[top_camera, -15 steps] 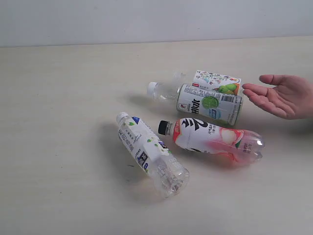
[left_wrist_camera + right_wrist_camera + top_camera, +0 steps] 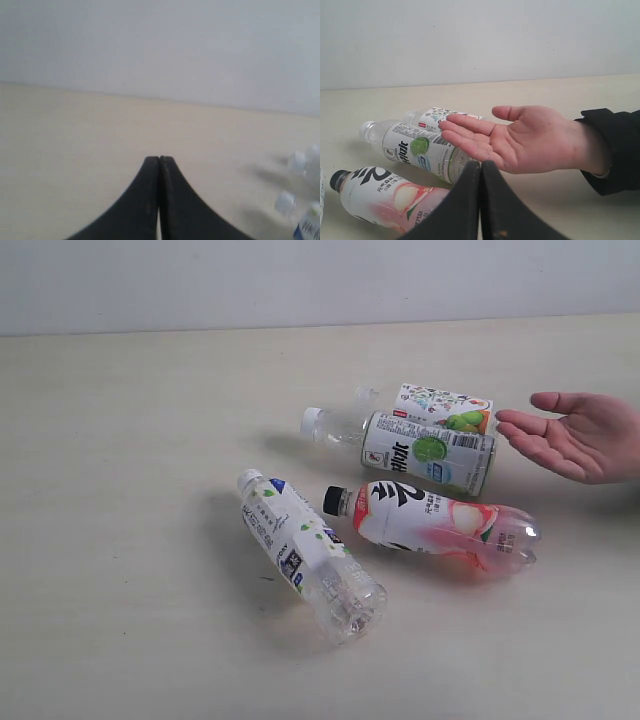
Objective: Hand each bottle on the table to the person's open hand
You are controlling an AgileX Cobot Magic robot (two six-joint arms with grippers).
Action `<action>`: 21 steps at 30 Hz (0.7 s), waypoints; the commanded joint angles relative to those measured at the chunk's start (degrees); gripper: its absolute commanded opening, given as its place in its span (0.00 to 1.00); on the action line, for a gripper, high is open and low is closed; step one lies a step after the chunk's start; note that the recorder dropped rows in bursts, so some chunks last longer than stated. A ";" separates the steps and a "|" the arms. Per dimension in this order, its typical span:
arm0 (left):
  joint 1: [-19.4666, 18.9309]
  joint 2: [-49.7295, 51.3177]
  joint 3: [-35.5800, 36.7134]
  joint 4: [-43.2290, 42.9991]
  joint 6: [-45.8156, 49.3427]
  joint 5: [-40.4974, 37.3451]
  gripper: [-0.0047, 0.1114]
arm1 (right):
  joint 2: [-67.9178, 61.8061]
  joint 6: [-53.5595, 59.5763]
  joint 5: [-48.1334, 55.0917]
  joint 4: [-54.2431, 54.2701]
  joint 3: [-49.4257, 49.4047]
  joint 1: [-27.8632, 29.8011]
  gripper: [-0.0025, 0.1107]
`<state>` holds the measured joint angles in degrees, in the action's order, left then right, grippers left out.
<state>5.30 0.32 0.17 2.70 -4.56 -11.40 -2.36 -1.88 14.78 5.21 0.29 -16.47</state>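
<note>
On table: four bottles | wrist views only — left pincer, right pincer closed

Glossy clear plastic bottles, matt pale wood-grain table

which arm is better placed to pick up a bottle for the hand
Right, probably: the right gripper, shut, faces the open hand, the lime bottle and the pink bottle. The left gripper, also shut, sees mostly table, bottle caps only at its view's edge.
</note>
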 commanded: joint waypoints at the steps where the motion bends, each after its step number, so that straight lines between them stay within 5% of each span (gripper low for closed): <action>1: -0.04 -0.32 -0.17 8.29 -10.26 17.44 0.04 | 0.34 0.13 -0.65 -0.22 -0.29 0.12 0.02; 4: -0.04 -0.32 -0.17 13.19 -17.22 24.94 0.04 | 0.34 0.13 -0.65 -0.22 -0.29 0.12 0.02; 12: -0.04 -0.32 -0.17 13.19 -17.09 36.33 0.04 | 0.34 0.24 -0.65 -0.22 -0.29 0.12 0.02; 21: -0.04 2.68 -7.60 8.55 -20.93 37.14 0.04 | 0.34 0.24 -0.65 -0.22 -0.29 0.12 0.02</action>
<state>5.30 0.59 -2.73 14.04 -23.68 25.11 -2.36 -1.88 14.78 5.21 0.29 -16.47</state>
